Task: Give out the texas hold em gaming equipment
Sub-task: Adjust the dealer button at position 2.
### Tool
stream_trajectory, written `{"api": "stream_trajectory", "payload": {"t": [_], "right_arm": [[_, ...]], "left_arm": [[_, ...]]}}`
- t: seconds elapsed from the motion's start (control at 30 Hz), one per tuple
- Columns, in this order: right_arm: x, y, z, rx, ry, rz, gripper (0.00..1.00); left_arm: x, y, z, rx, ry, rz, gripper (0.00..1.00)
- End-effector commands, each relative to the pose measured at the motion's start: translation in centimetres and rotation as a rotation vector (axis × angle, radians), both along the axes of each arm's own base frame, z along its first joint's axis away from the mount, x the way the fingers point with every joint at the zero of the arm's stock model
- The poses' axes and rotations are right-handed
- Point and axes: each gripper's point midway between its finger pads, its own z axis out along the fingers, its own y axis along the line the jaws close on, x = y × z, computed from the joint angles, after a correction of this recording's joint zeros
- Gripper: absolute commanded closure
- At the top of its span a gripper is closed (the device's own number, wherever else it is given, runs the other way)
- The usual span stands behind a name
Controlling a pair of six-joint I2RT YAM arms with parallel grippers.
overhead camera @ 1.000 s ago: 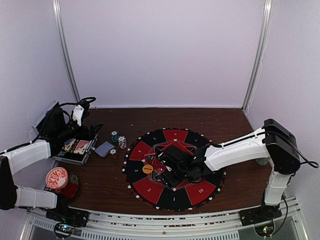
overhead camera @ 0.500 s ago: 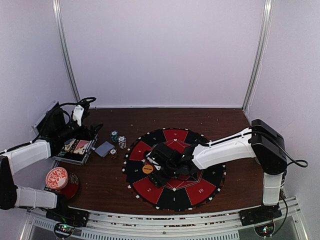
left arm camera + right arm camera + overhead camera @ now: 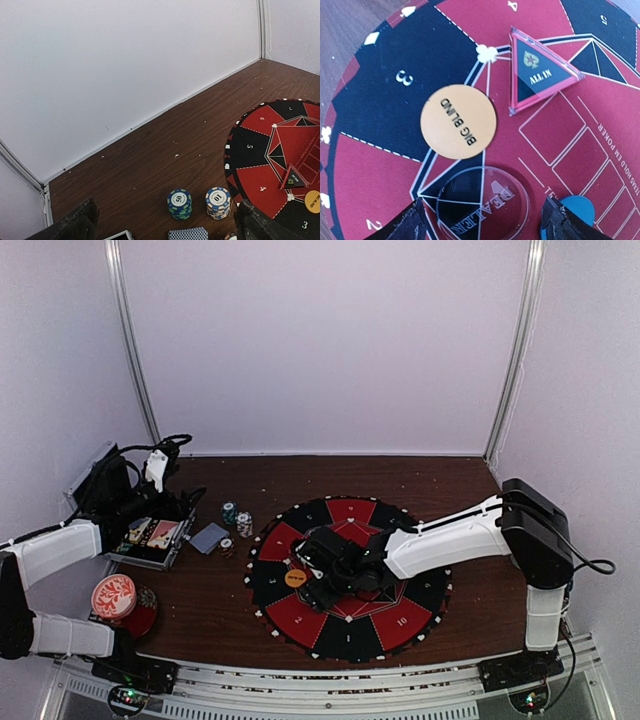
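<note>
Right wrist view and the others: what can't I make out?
Blue disc: right wrist view, half behind a finger of the right gripper, cut by the bottom edge.
DEALER disc: same view, lower rim cut off.
Card deck: left wrist view, cut by the bottom edge.
Case contents: top view, too small.

right arm (image 3: 440,540) swung left, fingers (image 3: 407,225) — nearer orange button (image 3: 458,121)

Orange disc (image 3: 458,122) (BIG BLIND) and blue disc (image 3: 577,207) flat on mat (image 3: 380,100), teal chip stack (image 3: 179,204), white chip stack (image 3: 218,202) beside cards (image 3: 187,234)
</note>
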Motion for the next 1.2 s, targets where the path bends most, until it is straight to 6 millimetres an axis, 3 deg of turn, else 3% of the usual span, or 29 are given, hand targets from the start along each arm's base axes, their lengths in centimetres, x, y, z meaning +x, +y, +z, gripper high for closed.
{"api": "stream_trajectory", "payload": {"t": [0.0, 0.17, 0.4, 1.17], "right_arm": [[0.4, -0.8, 0.0, -0.007, -0.014, -0.028, 0.19], [-0.5, -0.5, -1.3, -0.005, 0.045, 0.006, 0.22], [-1.3, 0.2, -1.2, 0.033, 0.082, 0.044, 0.32], [-1.9, 1.8, -1.3, 0.046, 0.074, 0.078, 0.39]], "left_arm": [[0.3, 0.1, 0.9, -0.008, -0.037, 0.0, 0.02], [0.2, 0.1, 0.9, -0.009, -0.038, 0.001, 0.02], [0.3, 0.1, 0.9, -0.008, -0.037, 0.0, 0.02], [0.3, 0.1, 0.8, -0.009, -0.033, -0.001, 0.02]]}}
